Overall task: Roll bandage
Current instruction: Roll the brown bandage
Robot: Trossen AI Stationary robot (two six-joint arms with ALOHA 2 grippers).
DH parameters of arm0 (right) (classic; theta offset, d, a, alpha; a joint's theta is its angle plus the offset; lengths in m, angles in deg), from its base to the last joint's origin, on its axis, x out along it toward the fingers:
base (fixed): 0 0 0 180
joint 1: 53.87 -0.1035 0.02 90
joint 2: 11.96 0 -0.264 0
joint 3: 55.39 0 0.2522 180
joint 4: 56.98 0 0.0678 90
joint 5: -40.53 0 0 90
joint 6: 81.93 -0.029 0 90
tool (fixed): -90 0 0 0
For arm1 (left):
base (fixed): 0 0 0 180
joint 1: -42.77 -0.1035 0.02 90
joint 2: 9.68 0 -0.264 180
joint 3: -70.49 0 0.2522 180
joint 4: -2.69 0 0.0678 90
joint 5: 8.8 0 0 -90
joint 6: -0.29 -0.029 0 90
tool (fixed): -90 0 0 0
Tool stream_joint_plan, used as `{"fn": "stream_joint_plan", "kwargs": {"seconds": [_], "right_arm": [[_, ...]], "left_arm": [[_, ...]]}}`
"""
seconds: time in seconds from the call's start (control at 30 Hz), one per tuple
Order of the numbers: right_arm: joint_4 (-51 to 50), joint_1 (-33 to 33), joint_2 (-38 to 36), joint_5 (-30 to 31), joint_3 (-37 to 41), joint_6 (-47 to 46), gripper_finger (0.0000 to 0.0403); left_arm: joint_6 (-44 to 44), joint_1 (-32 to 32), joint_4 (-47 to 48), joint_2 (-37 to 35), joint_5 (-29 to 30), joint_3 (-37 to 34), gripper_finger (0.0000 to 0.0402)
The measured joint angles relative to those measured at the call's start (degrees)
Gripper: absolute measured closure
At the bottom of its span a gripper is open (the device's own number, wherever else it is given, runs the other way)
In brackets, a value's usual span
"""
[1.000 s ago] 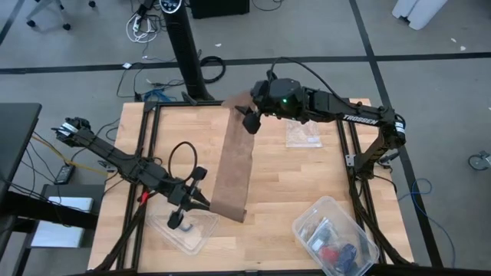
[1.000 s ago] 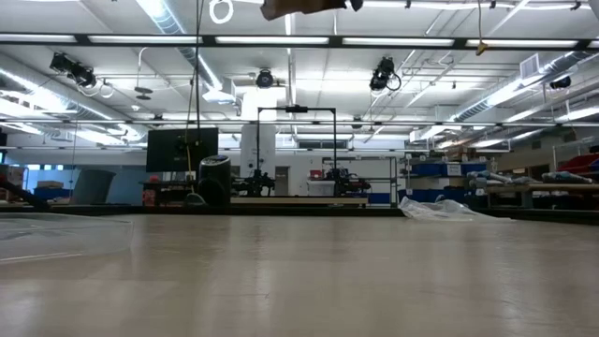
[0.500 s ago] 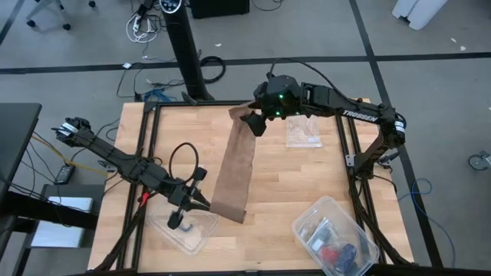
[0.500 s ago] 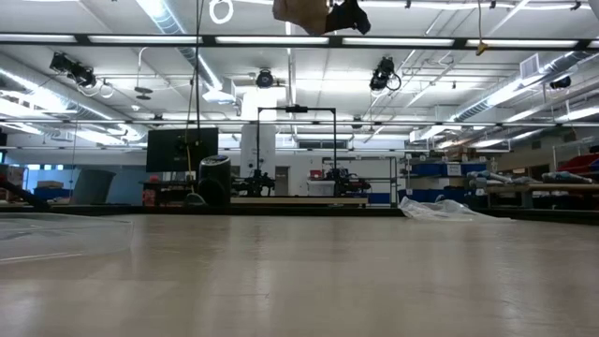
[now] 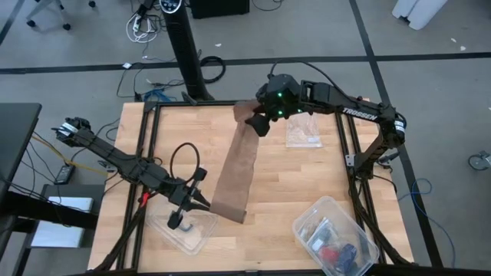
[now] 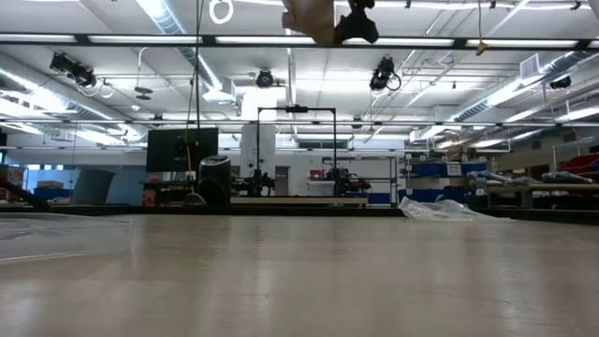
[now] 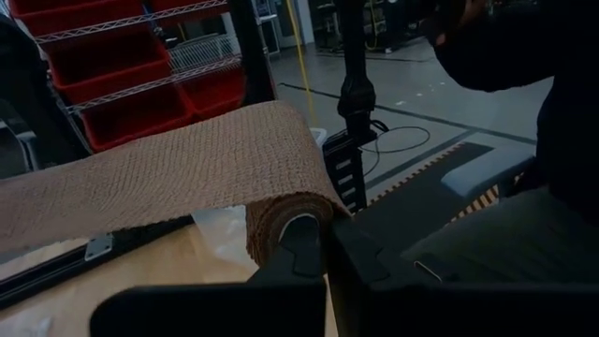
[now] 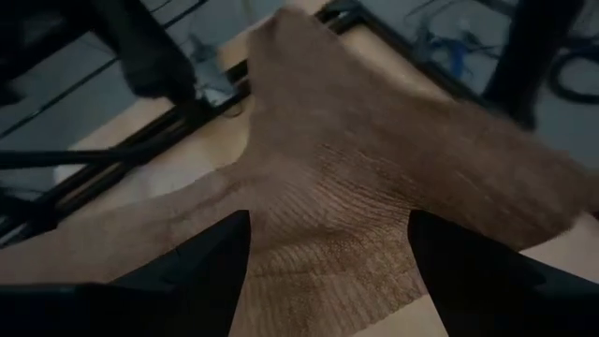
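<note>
The brown bandage (image 5: pixel 236 169) runs as a long strip from the near middle of the table toward its far edge. Its near end is a small roll (image 7: pixel 281 220) at my left gripper (image 5: pixel 203 202), which points level toward the table's right and is shut. The far end (image 6: pixel 309 17) is raised high over the table at my right gripper (image 5: pixel 259 124). That gripper slants downward with its fingers wide apart, and the strip (image 8: pixel 374 168) spreads across the gap between them. My left gripper has the bandage's rolled near end (image 7: pixel 271 229) at the tips of its shut fingers (image 7: pixel 309 253), and the roll looks wound around them. The fingers come level, along the roll's axis. The roll is off the table top, and the strip leaves it over the top. My right gripper has the strip's far part (image 8: pixel 328 234) lying across its two spread fingers (image 8: pixel 211 267), on the side away from the wrist camera. That end is lifted clear of the table. What keeps it at the fingers cannot be told.
A clear plastic tub (image 5: pixel 334 234) with small items stands at the near right corner. A clear lid (image 5: pixel 188 230) lies at the near left, under the left gripper. A clear bag (image 5: pixel 303 134) lies at the far right. Black frame rails (image 5: pixel 142 153) border the table.
My right gripper has shifted a little toward the table's near edge, sunk slightly, tipped downward and rolled. The bandage's raised far end has gone with it and has come lower and farther right in the low view. The rolled end has stayed in place.
</note>
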Motion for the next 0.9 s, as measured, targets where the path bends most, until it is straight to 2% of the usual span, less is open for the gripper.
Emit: {"fn": "stream_joint_plan", "kwargs": {"seconds": [0.13,0.47,0.73,0.9], "right_arm": [[0.3,-1.8,-0.4,-3.8,0.0,3.0,0.0109],[5.1,-8.4,-1.0,-3.2,0.0,15.8,0.0107],[4.9,-15.7,-1.0,7.0,0.2,25.4,0.0116],[5.0,-19.9,-1.1,8.9,4.7,26.4,0.0127]], "left_arm": [[0.0,0.0,0.5,0.0,0.0,0.0,0.0401],[0.9,0.0,0.9,0.0,-0.2,0.0,0.0401],[0.9,0.0,-0.8,0.0,0.0,0.0,0.0401],[0.8,0.0,-1.2,0.0,0.0,0.0,0.0401]]}}
